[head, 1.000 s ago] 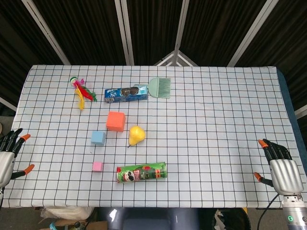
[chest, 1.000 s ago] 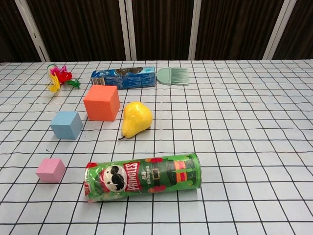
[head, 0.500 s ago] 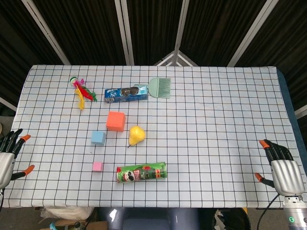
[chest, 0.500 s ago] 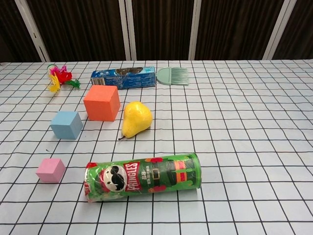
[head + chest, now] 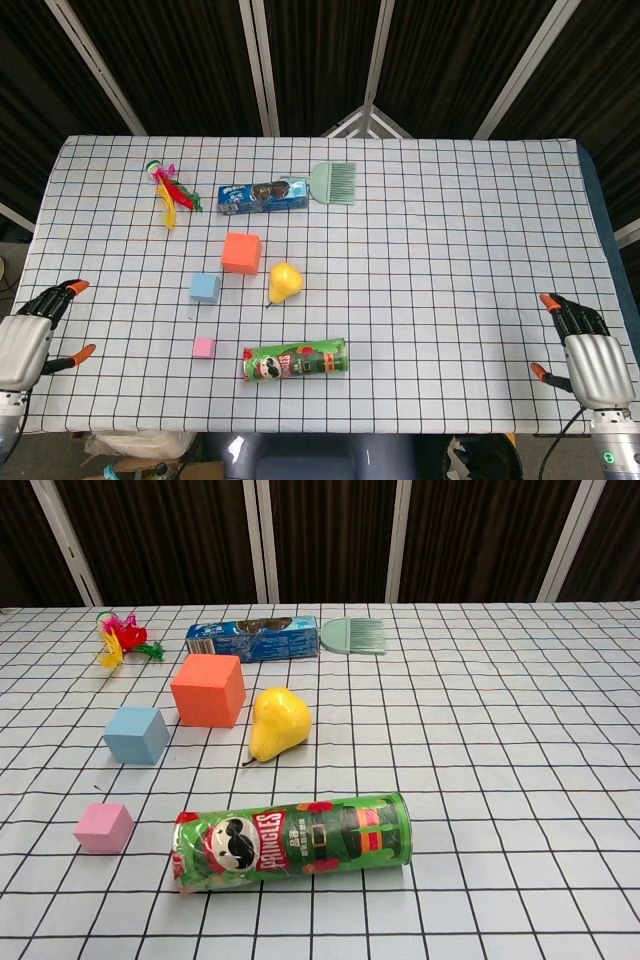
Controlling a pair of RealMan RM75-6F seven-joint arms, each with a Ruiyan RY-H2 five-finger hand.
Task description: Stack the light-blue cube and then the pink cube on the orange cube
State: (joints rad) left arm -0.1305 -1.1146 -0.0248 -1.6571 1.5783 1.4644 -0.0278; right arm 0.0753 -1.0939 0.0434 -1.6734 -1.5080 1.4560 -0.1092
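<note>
Both the left robot hand (image 5: 28, 342) and right robot hand (image 5: 590, 362) hover spread and empty. The light-blue cube (image 5: 205, 287) sits nearest the left one, just short of the orange cube (image 5: 241, 253); a careless reach could nudge the pink cube (image 5: 203, 347) or the pear (image 5: 284, 281) beyond.

Orange cube (image 5: 241, 253), light-blue cube (image 5: 204, 287), pink cube (image 5: 203, 347) unstacked, empty left hand (image 5: 28, 342) nearby
</note>
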